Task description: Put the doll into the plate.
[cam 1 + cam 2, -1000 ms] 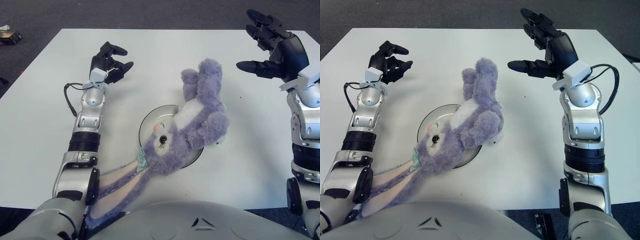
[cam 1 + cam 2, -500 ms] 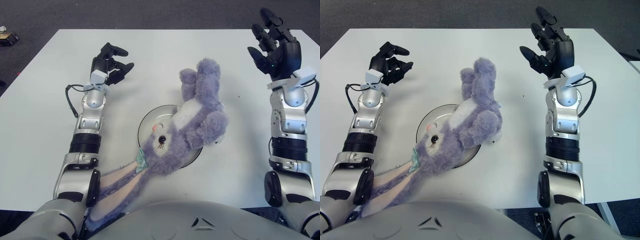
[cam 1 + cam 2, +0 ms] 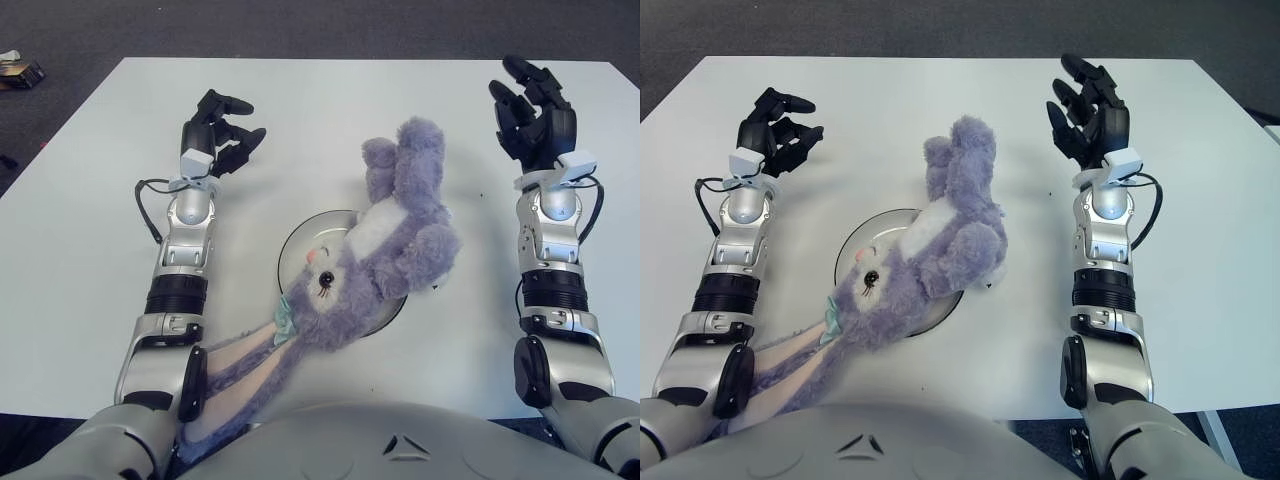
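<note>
Nearest my camera, the purple plush doll [image 3: 375, 255] lies sprawled across the round plate [image 3: 300, 235] at the table's [image 3: 80, 260] centre. Its long pink-lined ears trail off the plate toward the table's near edge, beside my left forearm; its feet point away, past the far rim. I judge the risk is slippage: the overhanging ears could drag the doll off if my arm brushes them. Farther out, my left hand [image 3: 222, 128] hovers well left of the doll, fingers loosely spread, gripping nothing. My right hand [image 3: 533, 115] is raised well to the doll's right, fingers splayed, empty.
</note>
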